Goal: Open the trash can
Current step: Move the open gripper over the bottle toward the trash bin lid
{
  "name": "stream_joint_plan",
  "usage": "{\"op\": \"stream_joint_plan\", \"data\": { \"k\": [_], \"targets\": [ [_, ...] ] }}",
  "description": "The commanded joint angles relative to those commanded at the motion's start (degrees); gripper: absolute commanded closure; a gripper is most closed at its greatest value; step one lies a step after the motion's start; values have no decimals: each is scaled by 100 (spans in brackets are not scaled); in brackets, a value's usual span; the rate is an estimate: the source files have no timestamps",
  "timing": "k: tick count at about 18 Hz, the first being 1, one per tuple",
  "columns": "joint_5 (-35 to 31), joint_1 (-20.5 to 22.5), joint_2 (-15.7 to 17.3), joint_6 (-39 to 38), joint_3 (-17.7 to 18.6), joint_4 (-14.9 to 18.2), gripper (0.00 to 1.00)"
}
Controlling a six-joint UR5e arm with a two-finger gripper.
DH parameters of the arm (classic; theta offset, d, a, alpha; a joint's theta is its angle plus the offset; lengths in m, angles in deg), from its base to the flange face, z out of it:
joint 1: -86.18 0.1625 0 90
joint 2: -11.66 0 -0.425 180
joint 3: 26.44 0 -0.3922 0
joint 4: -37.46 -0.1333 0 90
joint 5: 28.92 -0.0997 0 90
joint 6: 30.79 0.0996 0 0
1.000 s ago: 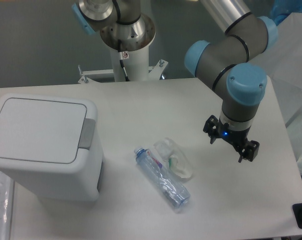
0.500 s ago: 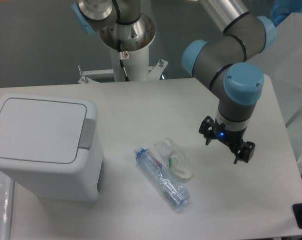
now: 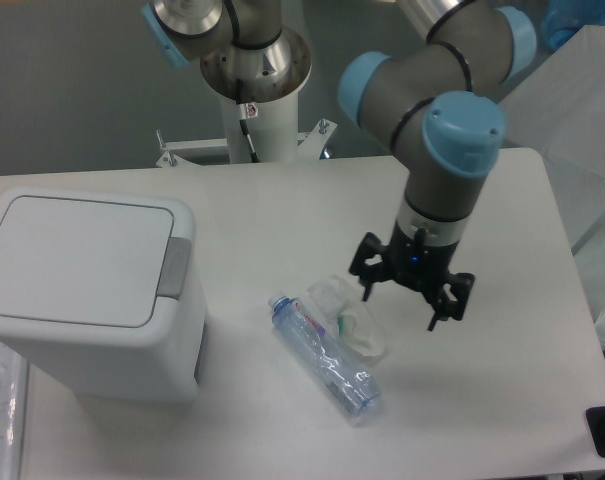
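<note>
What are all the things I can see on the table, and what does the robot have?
Trash can: one, white with a grey push button, left side of the table, lid shut.
Bottle: one, clear plastic with a blue cap, lying on its side in the middle front.
Crumpled wrapper: one, clear, just right of the bottle, touching it.
Table: one, pale grey.
Black object: one, at the table's front right corner, cut off by the picture edge.
Robot arm: one, grey with light blue joints.
Gripper: one, black, open, above the table right of the wrapper.
</note>
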Motion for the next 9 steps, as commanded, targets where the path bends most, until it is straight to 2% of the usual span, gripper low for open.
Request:
{"op": "stream_joint_plan", "data": {
  "k": [3,6,9],
  "targets": [
    [598,-88,413,-193,35,0,0],
    [1353,-184,642,-404,70,0,0],
    [1777,-368,809,-545,140,0,0]
  ]
}}
